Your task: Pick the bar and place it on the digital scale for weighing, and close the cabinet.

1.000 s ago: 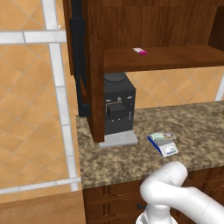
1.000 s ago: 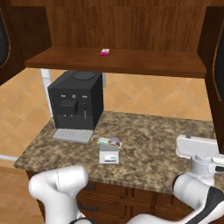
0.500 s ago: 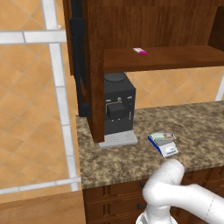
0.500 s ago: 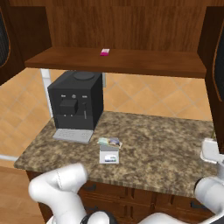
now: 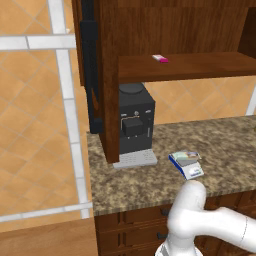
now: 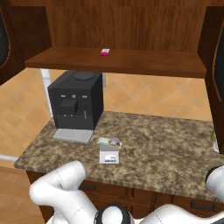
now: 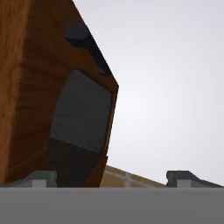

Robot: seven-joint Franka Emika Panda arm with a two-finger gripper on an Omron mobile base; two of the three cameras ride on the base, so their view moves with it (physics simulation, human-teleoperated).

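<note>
The bar (image 6: 109,141) lies on the back part of the digital scale (image 6: 109,156), which sits on the granite counter; the left base view has the same bar (image 5: 186,156) on the scale (image 5: 189,169). The cabinet (image 6: 118,26) stands with its doors swung out, the left door (image 6: 3,39) and the right door (image 6: 216,65) both showing dark inset panels. In the hand view my gripper (image 7: 113,179) is open and holds nothing, its fingertips (image 7: 41,177) wide apart. It faces a cabinet door (image 7: 30,87) with a dark panel from close by.
A black coffee machine (image 6: 76,107) stands on the counter (image 6: 166,153) left of the scale, under the shelf. A small pink-and-white item (image 6: 105,52) lies on the cabinet shelf (image 6: 131,61). Drawers run below the counter edge. My arm (image 6: 65,188) curls low in front of the counter.
My hand has swung off to the right, leaving the right base view where it stood by the counter's right end. The bar, scale and doors have not moved.
</note>
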